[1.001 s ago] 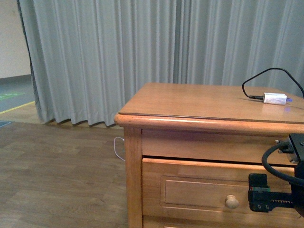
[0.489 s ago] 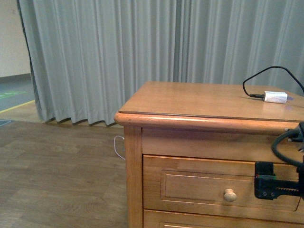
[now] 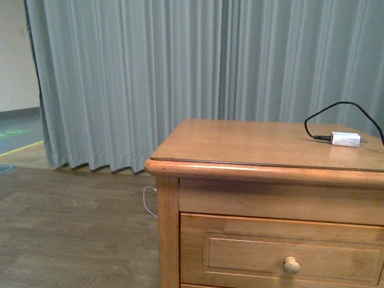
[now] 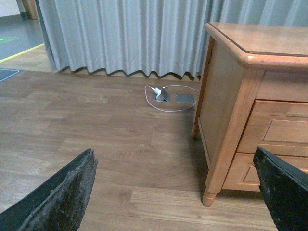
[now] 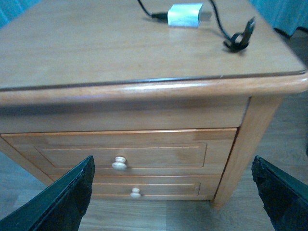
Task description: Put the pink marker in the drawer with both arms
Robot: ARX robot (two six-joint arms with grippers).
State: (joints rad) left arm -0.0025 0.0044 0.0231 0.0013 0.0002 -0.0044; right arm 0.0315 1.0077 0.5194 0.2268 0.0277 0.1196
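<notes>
The pink marker shows in no view. The top drawer (image 3: 282, 255) of the wooden nightstand is shut, with its round knob (image 3: 291, 264) at the lower right of the front view. My right gripper (image 5: 172, 161) hangs open in front of that drawer (image 5: 120, 151), well back from its knob (image 5: 119, 163), with nothing between its fingers. My left gripper (image 4: 173, 151) is open and empty above the wood floor, to the side of the nightstand, whose drawer (image 4: 279, 130) shows at the edge. Neither arm is in the front view.
A white charger block (image 3: 346, 139) with a black cable lies on the nightstand top (image 3: 240, 141); the right wrist view also shows the charger block (image 5: 185, 14). A second drawer knob (image 5: 135, 193) sits lower. A floor socket with a white cable (image 4: 163, 94) lies by the grey curtain (image 3: 150, 78).
The right arm and its gripper, seen at the front view's lower right before, have left that view. The nightstand now sits lower in the picture.
</notes>
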